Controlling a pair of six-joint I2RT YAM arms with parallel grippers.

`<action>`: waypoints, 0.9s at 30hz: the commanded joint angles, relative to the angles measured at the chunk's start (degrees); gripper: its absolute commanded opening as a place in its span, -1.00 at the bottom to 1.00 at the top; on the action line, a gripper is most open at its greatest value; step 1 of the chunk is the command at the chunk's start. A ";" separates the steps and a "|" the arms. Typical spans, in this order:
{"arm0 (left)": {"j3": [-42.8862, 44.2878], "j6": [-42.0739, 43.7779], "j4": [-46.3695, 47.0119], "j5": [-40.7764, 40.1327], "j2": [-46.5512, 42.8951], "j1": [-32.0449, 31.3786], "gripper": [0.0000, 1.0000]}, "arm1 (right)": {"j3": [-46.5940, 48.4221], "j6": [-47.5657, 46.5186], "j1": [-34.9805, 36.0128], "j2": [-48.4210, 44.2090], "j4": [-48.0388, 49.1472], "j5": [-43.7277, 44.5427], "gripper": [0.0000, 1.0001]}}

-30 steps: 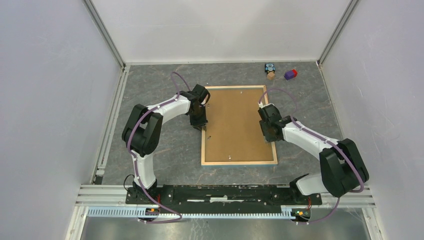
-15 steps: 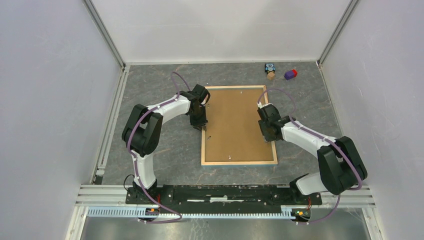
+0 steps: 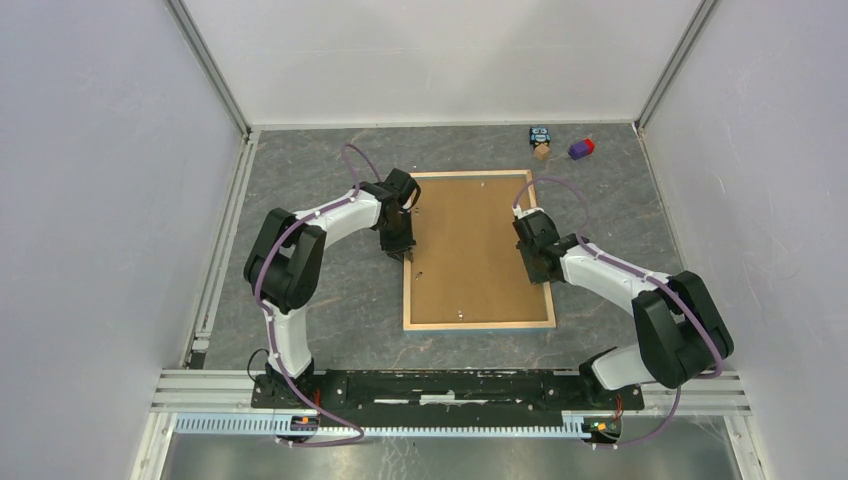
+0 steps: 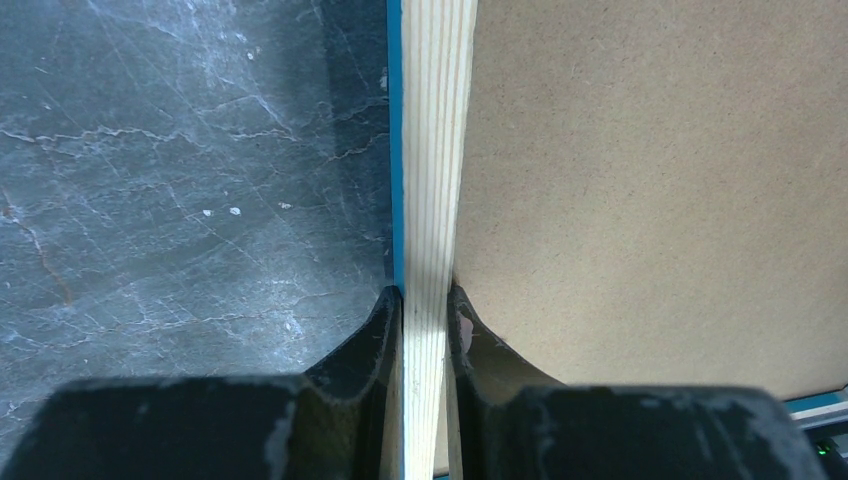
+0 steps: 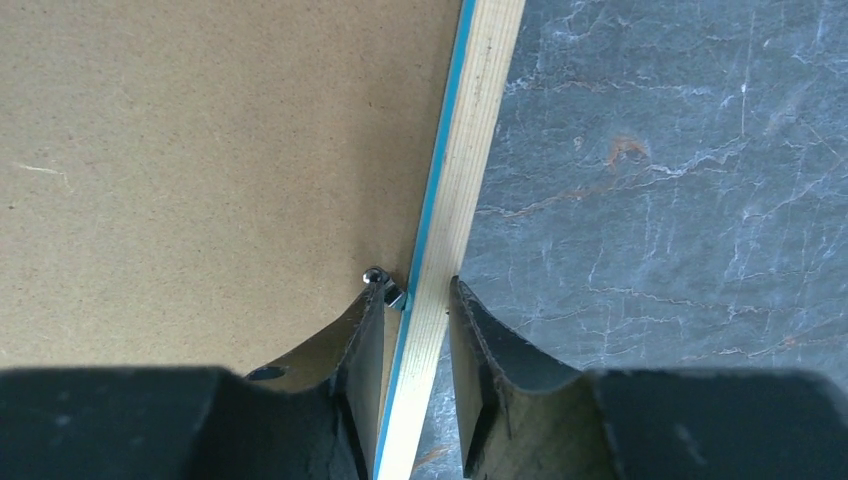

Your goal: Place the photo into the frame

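A: Where is the frame [image 3: 478, 250]?
B: It lies flat in the middle of the table [image 3: 330, 290], back side up. A board [image 3: 470, 245] sits inside it.
A: Where are the grippers?
B: The left gripper [image 3: 405, 252] is at the frame's left edge. The right gripper [image 3: 540, 275] is at its right edge. Each has one finger inside the edge and one outside.
A: What is behind the frame?
B: Two small toys [image 3: 560, 145], far back on the right, side by side and close to the frame.

A lab test cell: white panel walls [image 3: 110, 200]; aluminium rail [image 3: 450, 385].
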 commanded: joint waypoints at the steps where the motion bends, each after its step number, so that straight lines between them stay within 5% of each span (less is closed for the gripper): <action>1: 1.00 1.71 -1.42 -3.37 0.98 0.78 -0.96 | -1.79 -0.57 -0.78 1.33 0.22 5.00 -0.38; 27: 1.09 1.89 -1.49 -3.62 1.15 0.80 -0.96 | -2.51 -3.50 -0.28 1.67 3.52 1.70 -1.00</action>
